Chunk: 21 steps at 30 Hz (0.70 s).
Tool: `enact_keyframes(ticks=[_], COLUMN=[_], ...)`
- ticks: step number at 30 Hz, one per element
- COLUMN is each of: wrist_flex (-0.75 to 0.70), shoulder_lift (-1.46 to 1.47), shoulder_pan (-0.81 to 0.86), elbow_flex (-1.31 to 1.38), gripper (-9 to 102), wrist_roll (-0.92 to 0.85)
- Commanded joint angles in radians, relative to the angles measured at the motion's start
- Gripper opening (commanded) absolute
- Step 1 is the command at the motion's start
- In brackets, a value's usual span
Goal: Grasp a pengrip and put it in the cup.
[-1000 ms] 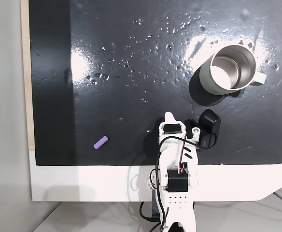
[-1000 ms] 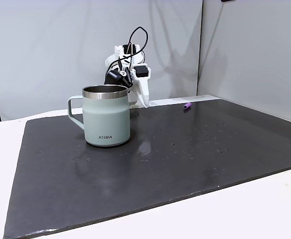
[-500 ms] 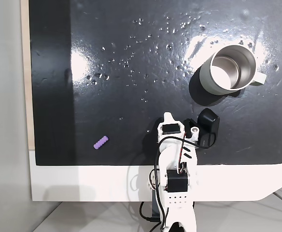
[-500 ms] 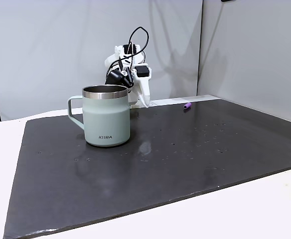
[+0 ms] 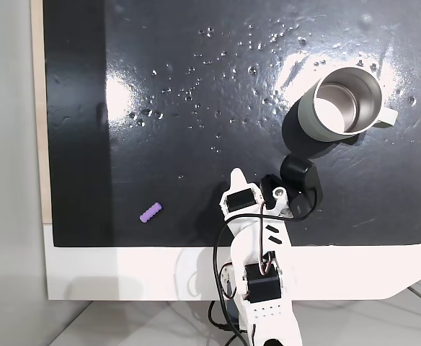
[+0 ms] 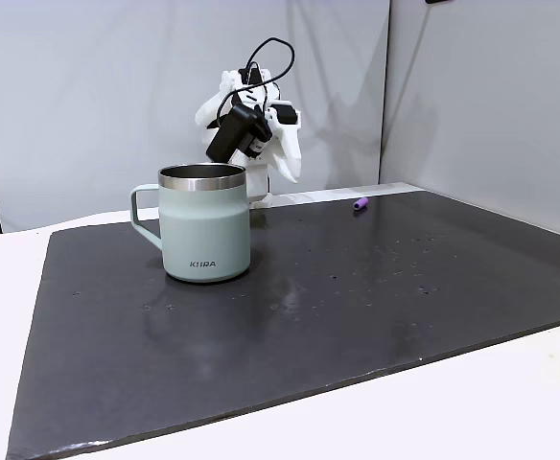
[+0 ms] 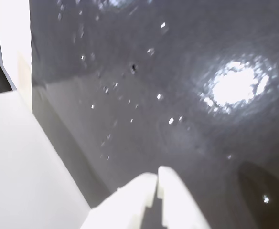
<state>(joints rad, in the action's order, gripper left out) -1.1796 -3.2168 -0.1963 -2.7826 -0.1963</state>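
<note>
Tool (image 7: 156, 177) pinched closed, empty, raised above bench (image 5: 196, 130). Pengrip (image 5: 151, 212) lies well left of tool in overhead view; cup (image 5: 340, 103) far right. Approach step; next: swing left, open, descend.

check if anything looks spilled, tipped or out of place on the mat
Nothing stands out. The cup stands upright, the pengrip lies alone on the dark mat, which shows only scattered small specks, and the end effector is shut.
</note>
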Motion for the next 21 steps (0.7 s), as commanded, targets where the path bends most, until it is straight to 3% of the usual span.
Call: enact_keyframes(ticks=[1,5,13,21], wrist_flex=[-0.006,-0.089,-0.319,-0.388], shoulder_lift=[0.147,0.362,0.769,0.980], shoulder_pan=[-0.060,-0.181,-0.416,-0.443], elbow_flex=[0.196,0.463,0.910,1.074], gripper=[0,1,1,3], wrist_roll=[-0.014,0.074,0.420,0.486])
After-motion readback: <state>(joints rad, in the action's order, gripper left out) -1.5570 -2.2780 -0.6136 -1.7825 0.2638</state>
